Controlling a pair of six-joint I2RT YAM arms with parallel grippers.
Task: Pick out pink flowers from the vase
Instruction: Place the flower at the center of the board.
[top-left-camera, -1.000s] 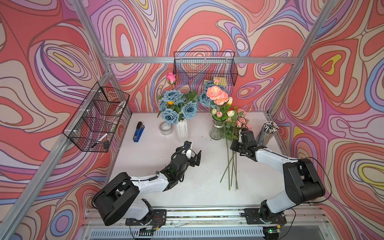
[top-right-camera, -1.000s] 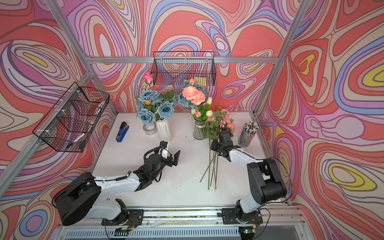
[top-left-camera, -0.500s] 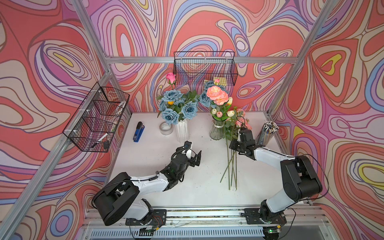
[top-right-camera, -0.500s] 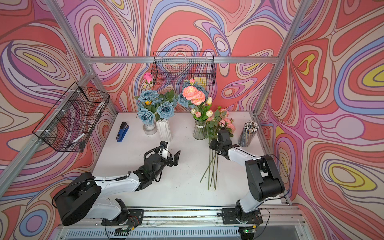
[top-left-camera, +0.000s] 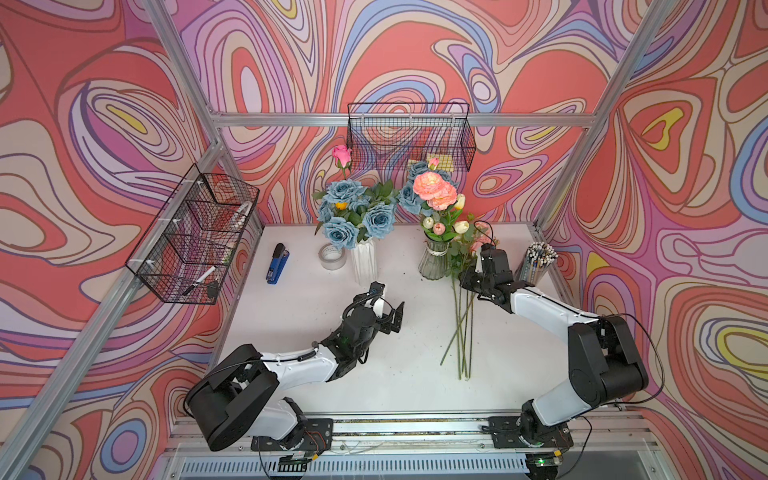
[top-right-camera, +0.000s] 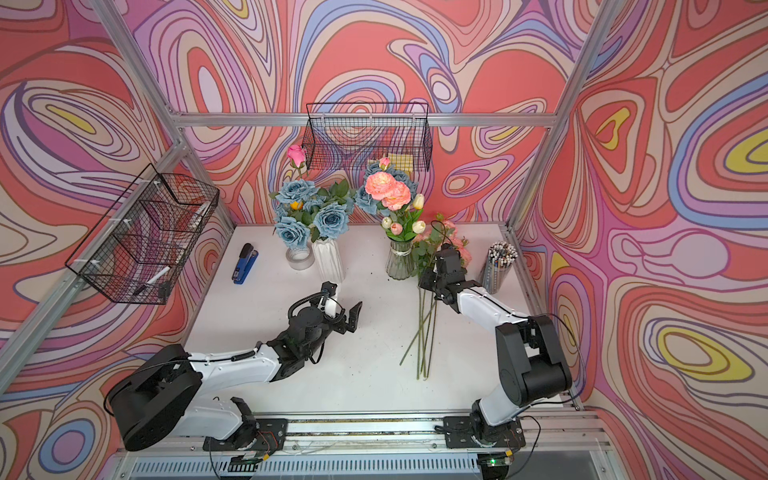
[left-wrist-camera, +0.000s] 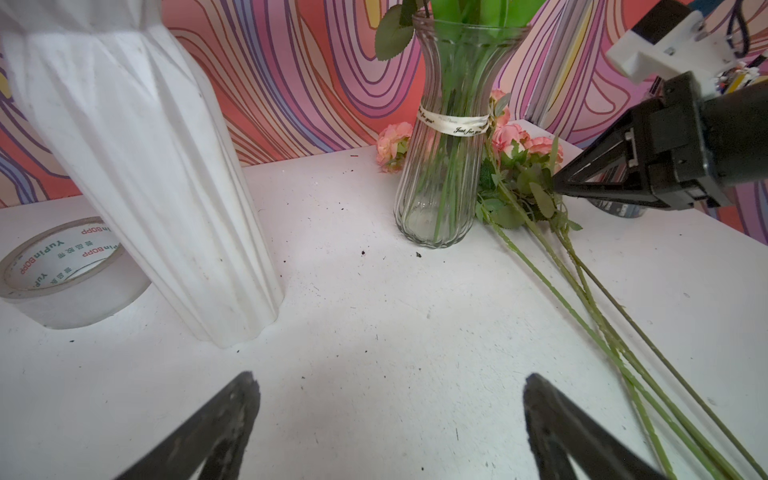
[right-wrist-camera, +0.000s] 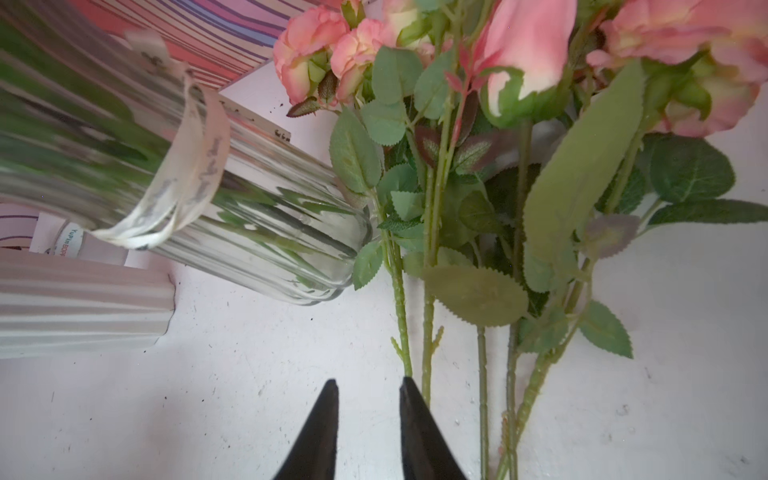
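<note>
Looks like the drop-off step to me. The right gripper (right-wrist-camera: 368, 386) sits low over the worktop (top-left-camera: 291, 332) near the back right corner. Its jaws are a little apart with nothing between them, and one green stem (right-wrist-camera: 401, 316) lies just beside a fingertip, not pinched. A bunch of pink flowers (right-wrist-camera: 528, 54) lies flat there, blooms just beside the glass vase (top-left-camera: 434, 262), stems running toward the front edge. The left gripper (top-left-camera: 388, 309) hovers mid-worktop, jaws spread wide, empty.

Job isn't done imo. Big peach-pink blooms (top-left-camera: 434, 191) and small buds are in the glass vase, plus a pink rose (top-left-camera: 341, 153) in the white vase (top-left-camera: 365, 262). Next move, I'd guess: lift clear of the pile, head for the glass vase, and pinch a stem under a bloom without tipping the glass.
</note>
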